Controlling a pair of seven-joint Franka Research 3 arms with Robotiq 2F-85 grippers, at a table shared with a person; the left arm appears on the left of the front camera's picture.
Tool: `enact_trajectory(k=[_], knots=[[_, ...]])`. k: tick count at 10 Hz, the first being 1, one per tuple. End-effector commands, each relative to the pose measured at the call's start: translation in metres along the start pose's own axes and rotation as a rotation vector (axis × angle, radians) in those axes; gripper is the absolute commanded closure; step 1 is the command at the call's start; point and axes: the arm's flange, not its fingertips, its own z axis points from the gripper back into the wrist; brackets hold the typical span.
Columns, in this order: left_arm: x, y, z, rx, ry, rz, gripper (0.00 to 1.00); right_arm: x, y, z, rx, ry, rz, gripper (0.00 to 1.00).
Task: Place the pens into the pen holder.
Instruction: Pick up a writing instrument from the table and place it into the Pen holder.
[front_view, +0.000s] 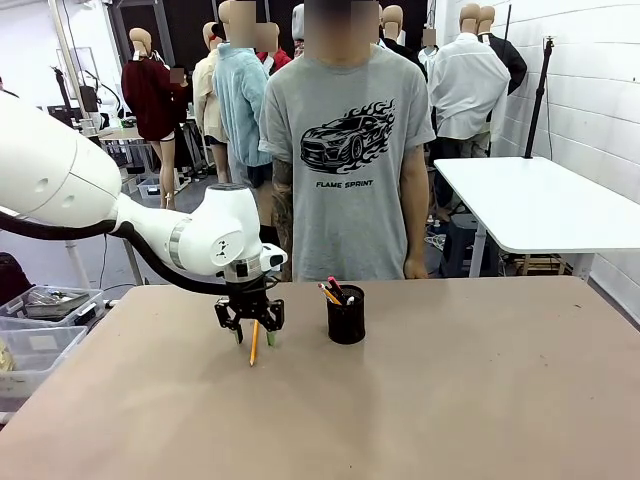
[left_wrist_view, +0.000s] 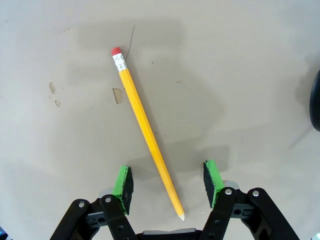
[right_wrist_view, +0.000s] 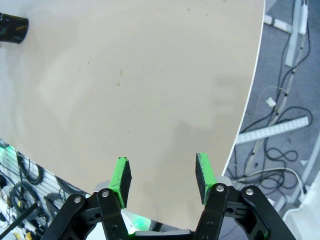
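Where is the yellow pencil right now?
The yellow pencil lies flat on the table, left of the pen holder in the front view, under the open left pincer, its pointed end between the pads, untouched.

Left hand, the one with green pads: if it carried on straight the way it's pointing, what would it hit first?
The left hand would most likely meet the yellow pencil lying on the table; its sharpened end lies right in that line. How far off is hard to judge.
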Motion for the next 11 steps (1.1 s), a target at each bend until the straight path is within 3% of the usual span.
enact_trajectory(k=[1,2,3,6,11], knots=[[0.0065,-0.0005,-0.0022,0.022,-0.006,0.060,0.26,-0.0016,0.0006,-0.0039,0.011,-0.014,0.010,0.34],[0.0057,-0.0003,-0.0034,0.015,0.002,0.060,0.26,-0.0016,0.0006,-0.0039,0.011,-0.014,0.010,0.34],[0.0052,-0.0002,-0.0033,0.016,-0.009,0.052,0.41,-0.0016,0.0006,-0.0039,0.011,-0.014,0.010,0.34],[0.0047,-0.0004,-0.0038,0.036,0.025,0.062,1.00,-0.0016,0.0006,-0.0039,0.011,-0.014,0.010,0.34],[0.0129,0.0045,-0.0119,0.096,0.051,0.079,1.00,-0.0016,0.0006,-0.0039,0.011,-0.014,0.010,0.34]])
